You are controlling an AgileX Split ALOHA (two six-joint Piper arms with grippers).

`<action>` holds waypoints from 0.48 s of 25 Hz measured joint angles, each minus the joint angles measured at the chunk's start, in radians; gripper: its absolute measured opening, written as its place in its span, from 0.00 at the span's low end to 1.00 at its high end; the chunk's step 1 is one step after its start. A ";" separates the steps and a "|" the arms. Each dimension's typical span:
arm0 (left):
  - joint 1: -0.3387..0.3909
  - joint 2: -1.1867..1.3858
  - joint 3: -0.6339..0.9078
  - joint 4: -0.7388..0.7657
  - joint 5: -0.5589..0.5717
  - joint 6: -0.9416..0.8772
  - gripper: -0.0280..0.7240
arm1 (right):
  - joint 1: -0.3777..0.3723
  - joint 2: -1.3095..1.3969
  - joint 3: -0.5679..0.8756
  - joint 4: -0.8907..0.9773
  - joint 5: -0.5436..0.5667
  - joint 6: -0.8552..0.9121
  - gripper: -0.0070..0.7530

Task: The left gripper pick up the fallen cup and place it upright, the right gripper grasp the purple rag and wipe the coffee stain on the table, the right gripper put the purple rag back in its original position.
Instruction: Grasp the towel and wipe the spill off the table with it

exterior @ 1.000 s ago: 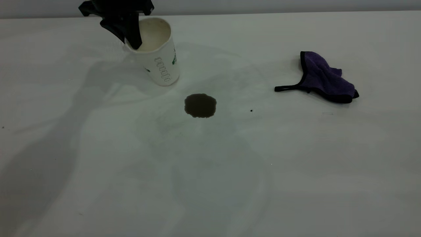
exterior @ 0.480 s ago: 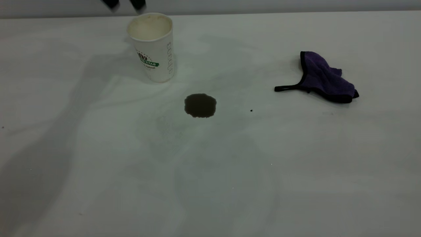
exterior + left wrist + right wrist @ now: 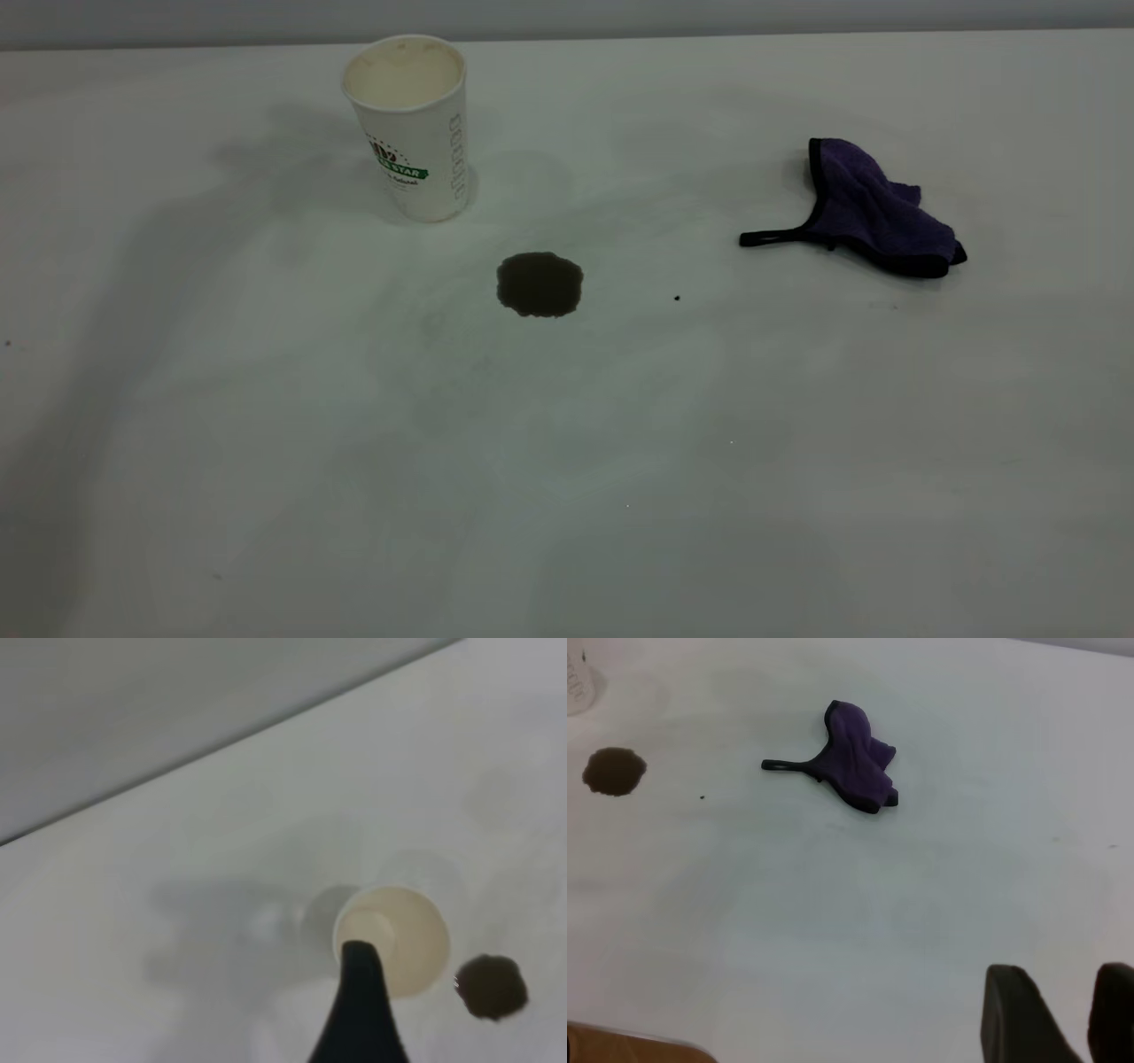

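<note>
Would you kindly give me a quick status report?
Left gripper above upright cup. Right gripper open, off the purple rag. Coffee stain unwiped.

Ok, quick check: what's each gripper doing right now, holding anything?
Left gripper: above the upright cup, holding nothing; only one finger shows, so open or shut cannot be told.
Right gripper: open, empty, well away from the purple rag.

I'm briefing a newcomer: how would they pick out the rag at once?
On the large white matte table, look right of the upright white paper cup and the dark brown coffee stain. The small crumpled purple cloth rag lies there alone, the only soft thing, black-trimmed with a thin black loop strap.
</note>
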 joint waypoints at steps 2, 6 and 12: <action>0.000 -0.107 0.085 0.016 0.000 -0.024 0.84 | 0.000 0.000 0.000 0.000 0.000 0.000 0.32; 0.000 -0.329 0.312 0.057 0.000 -0.093 0.72 | 0.000 0.000 0.000 0.000 0.000 0.000 0.32; 0.000 -0.656 0.666 0.066 0.000 -0.147 0.59 | 0.000 0.000 0.000 0.000 0.000 0.000 0.32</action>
